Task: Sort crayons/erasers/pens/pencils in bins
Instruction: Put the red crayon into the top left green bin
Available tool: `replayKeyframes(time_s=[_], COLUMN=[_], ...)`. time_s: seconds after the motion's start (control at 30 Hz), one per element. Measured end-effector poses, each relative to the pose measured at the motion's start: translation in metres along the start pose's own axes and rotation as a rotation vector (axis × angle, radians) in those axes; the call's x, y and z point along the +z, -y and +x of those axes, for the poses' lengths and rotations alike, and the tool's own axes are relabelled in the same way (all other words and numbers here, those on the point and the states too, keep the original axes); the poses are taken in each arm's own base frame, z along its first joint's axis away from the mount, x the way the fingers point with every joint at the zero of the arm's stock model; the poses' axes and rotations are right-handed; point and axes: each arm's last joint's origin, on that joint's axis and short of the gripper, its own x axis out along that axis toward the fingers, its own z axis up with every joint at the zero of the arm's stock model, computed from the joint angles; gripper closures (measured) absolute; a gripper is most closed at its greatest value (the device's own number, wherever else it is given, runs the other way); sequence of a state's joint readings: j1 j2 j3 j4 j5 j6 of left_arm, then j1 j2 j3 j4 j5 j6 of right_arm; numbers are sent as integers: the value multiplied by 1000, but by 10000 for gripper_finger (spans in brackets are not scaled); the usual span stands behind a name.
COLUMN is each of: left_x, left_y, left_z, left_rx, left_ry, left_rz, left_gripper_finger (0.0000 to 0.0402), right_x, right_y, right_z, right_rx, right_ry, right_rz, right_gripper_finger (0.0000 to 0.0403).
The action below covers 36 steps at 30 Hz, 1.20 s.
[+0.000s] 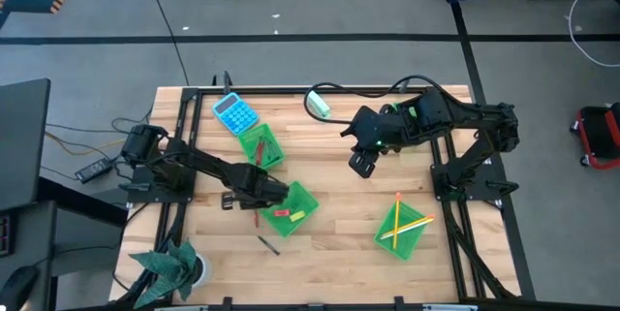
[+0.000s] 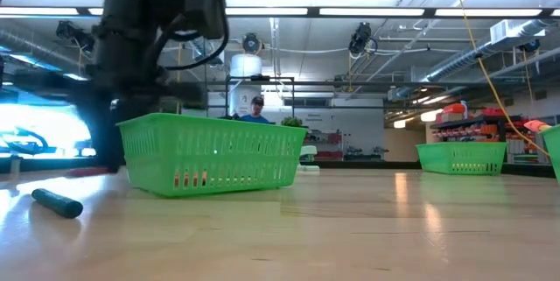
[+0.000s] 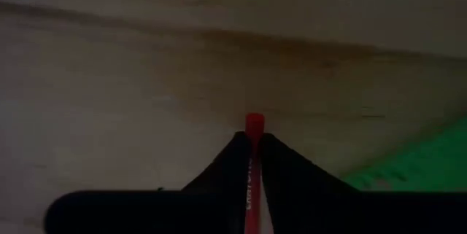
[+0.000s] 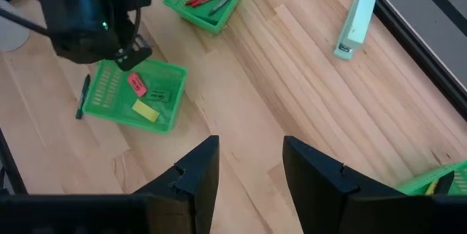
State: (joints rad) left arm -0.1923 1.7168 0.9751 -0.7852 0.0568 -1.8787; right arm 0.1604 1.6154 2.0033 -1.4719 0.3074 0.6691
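Observation:
My left gripper [image 1: 254, 204] [image 3: 253, 143] points down at the table beside the near-left bin [image 1: 294, 210], shut on a red crayon [image 3: 253, 126] [image 1: 258, 218]. That bin [image 4: 135, 97] holds a pink-red eraser [image 4: 136, 83] and a yellow eraser [image 4: 146, 110]. A dark pen [image 1: 268, 244] [image 2: 57, 202] lies flat on the wood near it. My right gripper [image 1: 363, 161] [image 4: 248, 168] hangs open, high over the table's middle, with nothing between its fingers. My left gripper pinches the red crayon between its two fingers, which come from above and point down. The crayon runs in the slit between them, and one end [image 3: 253, 121] sticks out past the fingertips. Whether it rests on the wood or is lifted, I cannot tell.
A bin [image 1: 262, 144] with red and dark sticks stands behind, next to a blue calculator [image 1: 234, 112]. A bin [image 1: 405, 226] with yellow and orange pencils is at the near right. A teal-and-white block [image 1: 320, 105] lies at the far edge. A plant [image 1: 174, 267] stands at the near-left corner.

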Motion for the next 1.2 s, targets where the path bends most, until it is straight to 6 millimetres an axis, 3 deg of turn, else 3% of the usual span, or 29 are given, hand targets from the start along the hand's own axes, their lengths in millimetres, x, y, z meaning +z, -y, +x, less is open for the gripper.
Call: replayKeyframes(time_s=[0.17,0.67,0.97,1.2], left_x=[9,25,55,87], left_y=[-2,24,33,35], left_z=[-12,-62,-87,-91], left_rx=[98,71,89,99], left_ry=[46,111,177,196], left_rz=[67,233,294,307], left_gripper_finger=[366,372,362,373], right_x=[0,1,1,1], right_y=[0,1,1,1], right_z=[0,0,0,0], right_rx=[-9,-31,-31,-30], right_ry=[8,25,25,26], right_rz=[9,22,36,67], right_gripper_finger=[245,245,245,245])
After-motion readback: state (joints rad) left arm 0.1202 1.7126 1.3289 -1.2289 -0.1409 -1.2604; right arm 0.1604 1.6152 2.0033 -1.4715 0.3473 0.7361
